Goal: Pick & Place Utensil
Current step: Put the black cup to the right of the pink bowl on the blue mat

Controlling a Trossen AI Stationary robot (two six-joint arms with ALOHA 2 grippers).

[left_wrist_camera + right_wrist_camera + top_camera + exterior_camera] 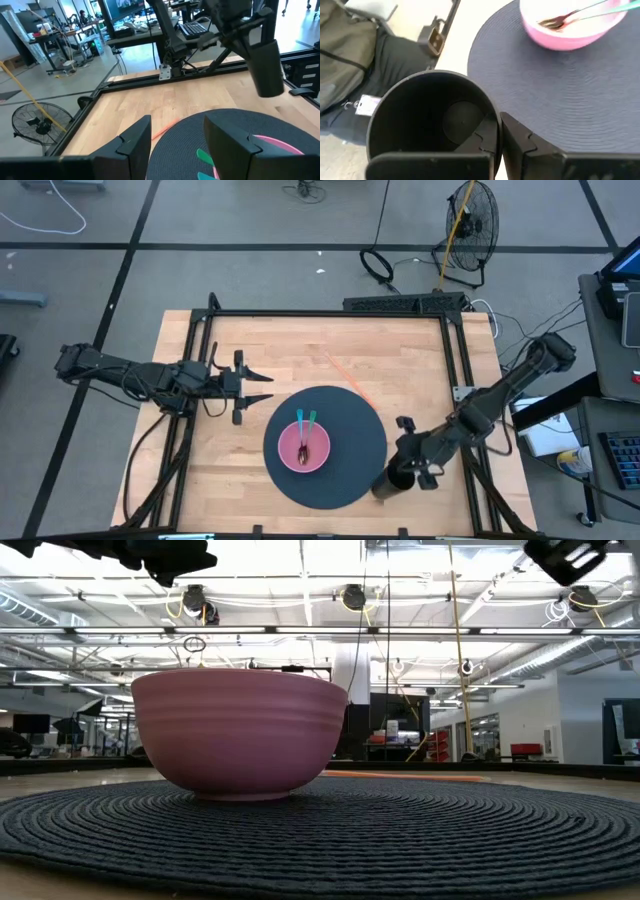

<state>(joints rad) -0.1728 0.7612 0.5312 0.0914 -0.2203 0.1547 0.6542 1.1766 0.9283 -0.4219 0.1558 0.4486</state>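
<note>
With two utensils [305,430] lying in the pink bowl [303,448], the right gripper [405,470] pinches the black cup [390,483] wall beside it, seemingly positioning it, while the left gripper [262,388] waits empty, fingers spread, to grasp one.

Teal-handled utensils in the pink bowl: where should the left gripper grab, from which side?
Grip the teal handles where they overhang the pink bowl rim toward the table's far side. Descend from above with the left gripper: the heads lie low inside the bowl.
</note>
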